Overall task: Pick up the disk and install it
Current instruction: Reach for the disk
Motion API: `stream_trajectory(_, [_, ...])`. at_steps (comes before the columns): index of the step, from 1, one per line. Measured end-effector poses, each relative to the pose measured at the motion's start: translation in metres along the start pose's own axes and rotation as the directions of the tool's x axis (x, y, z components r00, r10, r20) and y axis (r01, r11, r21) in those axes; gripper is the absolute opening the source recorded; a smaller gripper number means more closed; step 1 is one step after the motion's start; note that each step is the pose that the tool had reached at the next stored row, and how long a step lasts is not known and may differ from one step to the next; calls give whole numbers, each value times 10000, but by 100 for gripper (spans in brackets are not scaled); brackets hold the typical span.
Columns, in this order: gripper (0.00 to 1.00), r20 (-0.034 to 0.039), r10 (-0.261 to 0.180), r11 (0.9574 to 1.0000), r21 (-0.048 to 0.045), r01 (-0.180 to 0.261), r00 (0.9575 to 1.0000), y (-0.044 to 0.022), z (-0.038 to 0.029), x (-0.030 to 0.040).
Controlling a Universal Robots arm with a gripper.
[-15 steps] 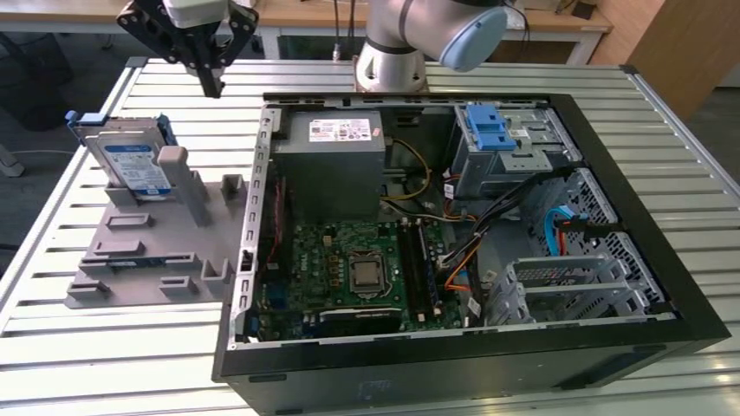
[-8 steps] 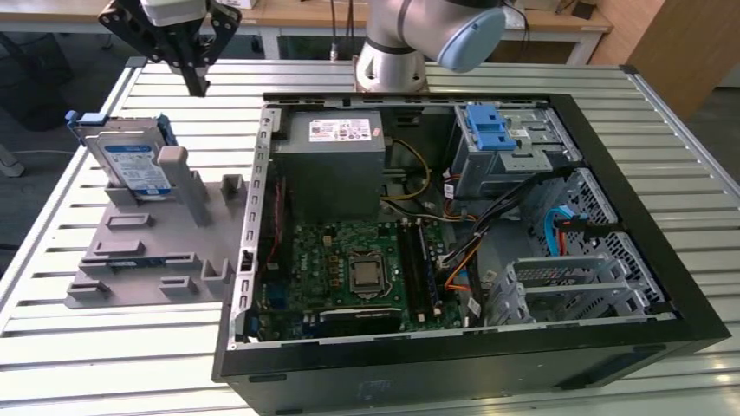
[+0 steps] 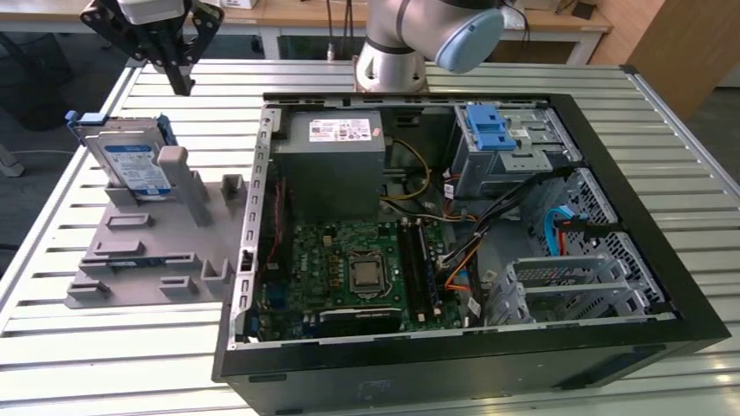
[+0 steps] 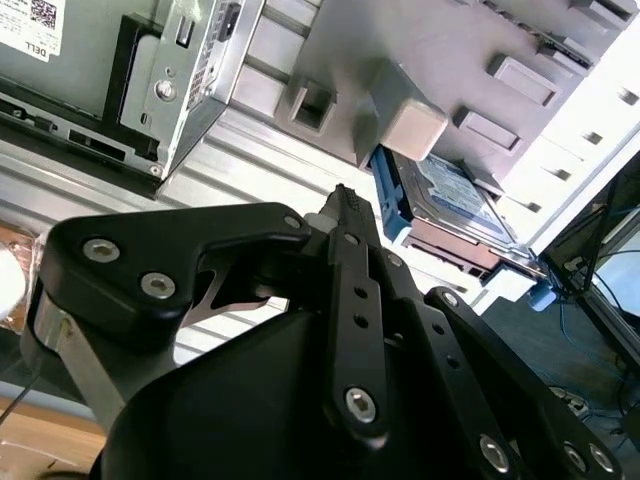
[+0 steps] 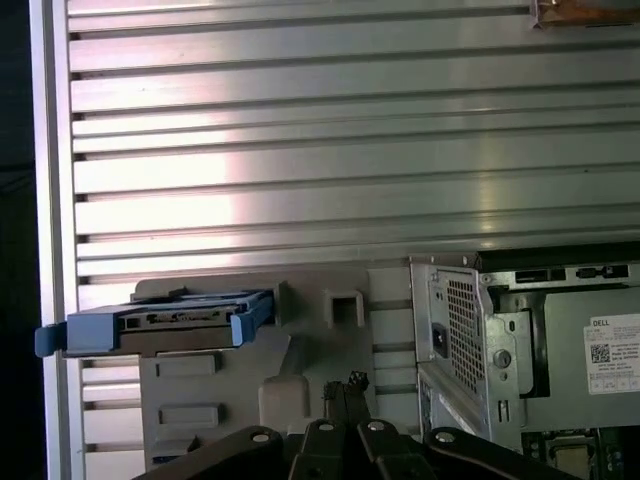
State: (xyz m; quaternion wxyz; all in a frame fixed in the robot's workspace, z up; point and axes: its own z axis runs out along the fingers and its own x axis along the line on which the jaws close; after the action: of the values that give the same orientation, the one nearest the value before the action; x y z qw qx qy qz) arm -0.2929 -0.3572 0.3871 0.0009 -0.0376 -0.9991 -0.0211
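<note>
Placement of the disk (image 3: pixel 130 165): the flat rectangular silver drive, edged by a blue plastic carrier frame and faced with a white-and-blue label, is stood on edge in a slot of the grey moulded fixture (image 3: pixel 151 251), toward the exterior view's left. The fixture is laid on the ribbed aluminium table (image 3: pixel 104 364), just beside the open black computer case (image 3: pixel 647 347). The gripper (image 3: pixel 182 85) is held in the air, well apart from the disk. Its black, bolted finger links are pressed together to a narrow point, and nothing is clamped between them. Inside the case, a green motherboard (image 3: pixel 347 260), a grey metal box (image 3: pixel 335 165) with a white sticker and a ridged bright-blue latch (image 3: pixel 491 130) are seen.
</note>
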Motion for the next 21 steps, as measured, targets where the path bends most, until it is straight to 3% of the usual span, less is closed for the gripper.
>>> stream_trajectory(9, [11, -1, 0, 10000, 1, 0, 10000, -2, 0, 20])
stream_trajectory(21, [11, -1, 0, 10000, 0, 0, 10000, -11, 4, 179])
